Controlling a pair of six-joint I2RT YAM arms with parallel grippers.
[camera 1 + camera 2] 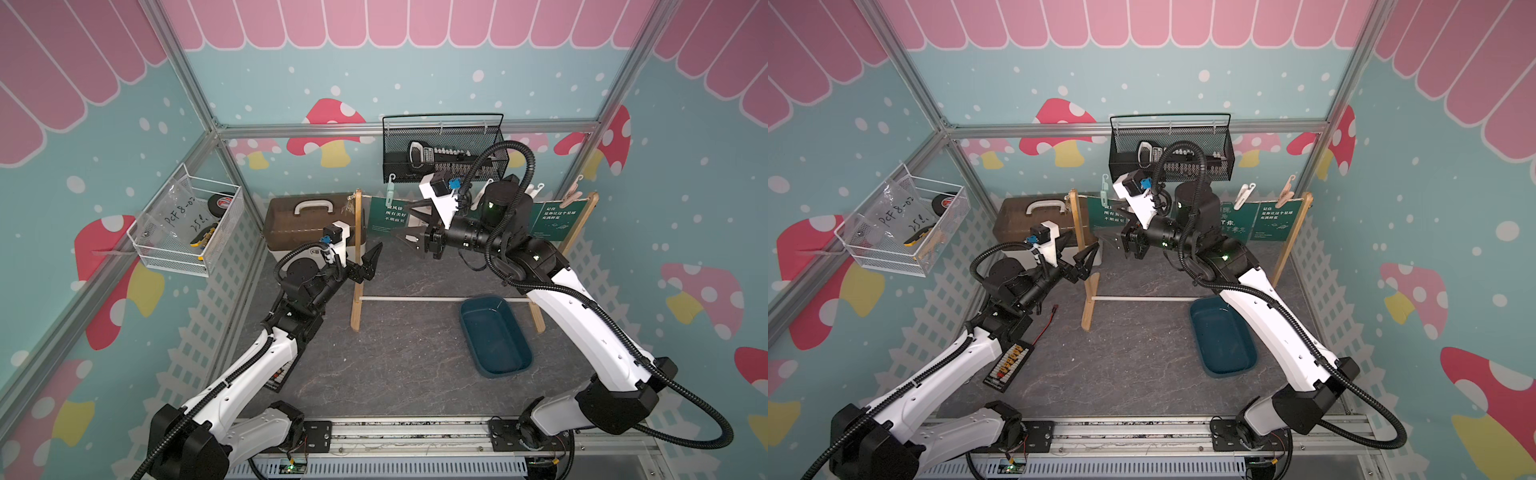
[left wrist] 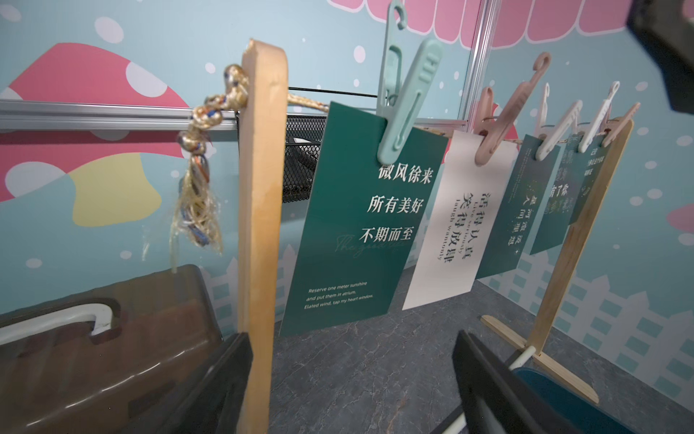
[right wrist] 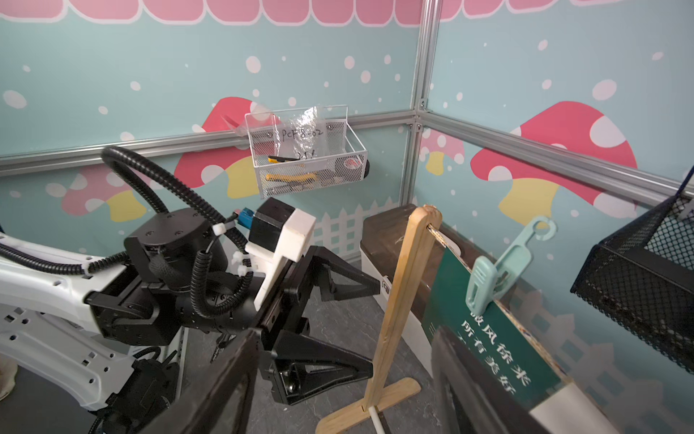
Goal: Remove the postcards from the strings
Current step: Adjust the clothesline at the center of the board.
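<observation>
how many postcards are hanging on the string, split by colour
dark green postcards: 4
white postcard: 1
total: 5, all still clipped to the string

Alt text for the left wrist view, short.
Five postcards hang by pastel clothespins from a beige string between two wooden posts: four dark green, one white. The left gripper, jaws open, faces them. A brown case sits beside the near post.
</observation>
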